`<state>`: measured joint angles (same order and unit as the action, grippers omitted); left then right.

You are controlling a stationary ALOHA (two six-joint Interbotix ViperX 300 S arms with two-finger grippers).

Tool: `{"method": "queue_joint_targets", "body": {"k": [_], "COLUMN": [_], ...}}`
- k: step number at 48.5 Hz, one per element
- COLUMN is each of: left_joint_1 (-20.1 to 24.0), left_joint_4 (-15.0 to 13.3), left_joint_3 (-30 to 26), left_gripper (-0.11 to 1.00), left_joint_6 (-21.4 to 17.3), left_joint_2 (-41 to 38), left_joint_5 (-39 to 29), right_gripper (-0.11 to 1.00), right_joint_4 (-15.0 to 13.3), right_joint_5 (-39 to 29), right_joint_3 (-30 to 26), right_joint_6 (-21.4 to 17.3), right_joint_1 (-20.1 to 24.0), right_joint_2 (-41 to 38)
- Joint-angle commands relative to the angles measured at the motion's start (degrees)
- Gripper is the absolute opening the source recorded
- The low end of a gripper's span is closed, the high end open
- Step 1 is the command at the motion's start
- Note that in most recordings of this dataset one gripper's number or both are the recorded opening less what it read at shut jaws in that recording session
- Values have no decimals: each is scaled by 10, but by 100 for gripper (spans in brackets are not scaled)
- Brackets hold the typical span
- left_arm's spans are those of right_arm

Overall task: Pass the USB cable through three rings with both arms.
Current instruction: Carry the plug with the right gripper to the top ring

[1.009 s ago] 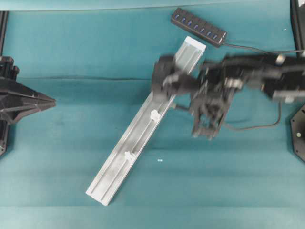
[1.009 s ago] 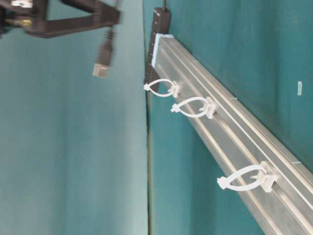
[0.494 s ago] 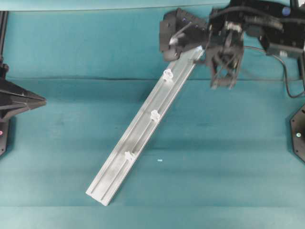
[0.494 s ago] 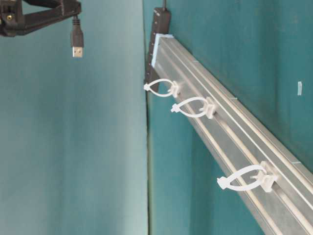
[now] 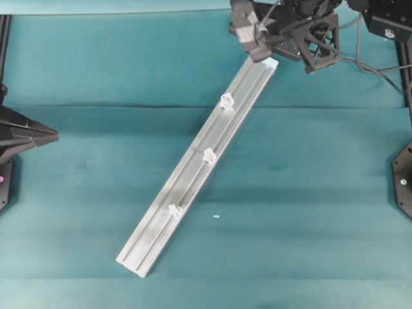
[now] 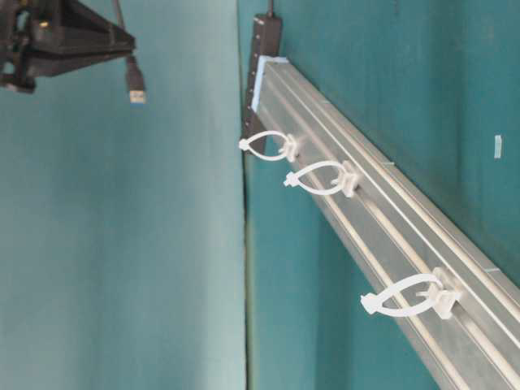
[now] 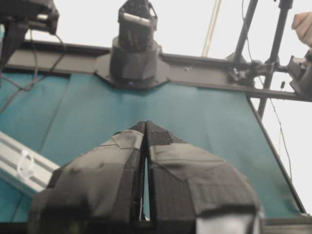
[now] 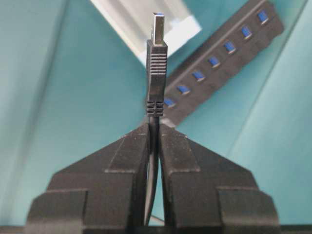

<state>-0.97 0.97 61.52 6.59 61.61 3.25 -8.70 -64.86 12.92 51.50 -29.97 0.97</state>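
Observation:
The USB cable's plug (image 8: 156,63) sticks out past the tips of my right gripper (image 8: 154,127), which is shut on the cord just behind it. In the table-level view that gripper (image 6: 130,55) hangs well off the table with the plug (image 6: 136,85) at its tip. The three rings (image 5: 226,100) (image 5: 209,154) (image 5: 173,210) sit spaced along the silver rail (image 5: 154,235). The cable passes through none of them. My left gripper (image 5: 56,135) rests at the left edge, far from the rail, shut and empty (image 7: 145,127).
The black hub (image 8: 219,63) lies by the rail's far end (image 8: 146,19), beneath the right arm (image 5: 296,29). Slack cable (image 5: 380,69) trails toward the right edge. A black arm base (image 5: 404,177) sits at the right edge.
My right gripper has carried the plug from beside the rail's middle up to its far end over the hub. The left gripper has drawn back slightly to the left.

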Motion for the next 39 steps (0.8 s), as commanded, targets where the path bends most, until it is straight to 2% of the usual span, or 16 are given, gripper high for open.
{"method": "queue_joint_targets", "body": {"k": [1,12,19,25,31,39], "left_joint_1": [1,2,2,4,4,4], "left_joint_4": [2,2,2,2,2,2], "left_joint_3": [-20,-21,-22,-21,-21,-22], "left_gripper": [0,0,0,0,0,2], "left_joint_6": [1,4,30,55,61,61], "left_joint_2": [-1,3,5,4,-2,-5], "left_joint_5": [4,6,7,4,4,4], "right_gripper": [7,7,7,7,7,7], "right_joint_4": [-2,-1,5,13,21,54], "right_joint_5": [30,122,170,186,188,191], "right_joint_3": [14,60,69,69,69,68], "right_joint_6": [22,75,108,127,163,207], "right_joint_1": [-5,-9,-9,-5,1,5], "right_joint_2": [-9,-29,-43,-52,-65,-77]}}
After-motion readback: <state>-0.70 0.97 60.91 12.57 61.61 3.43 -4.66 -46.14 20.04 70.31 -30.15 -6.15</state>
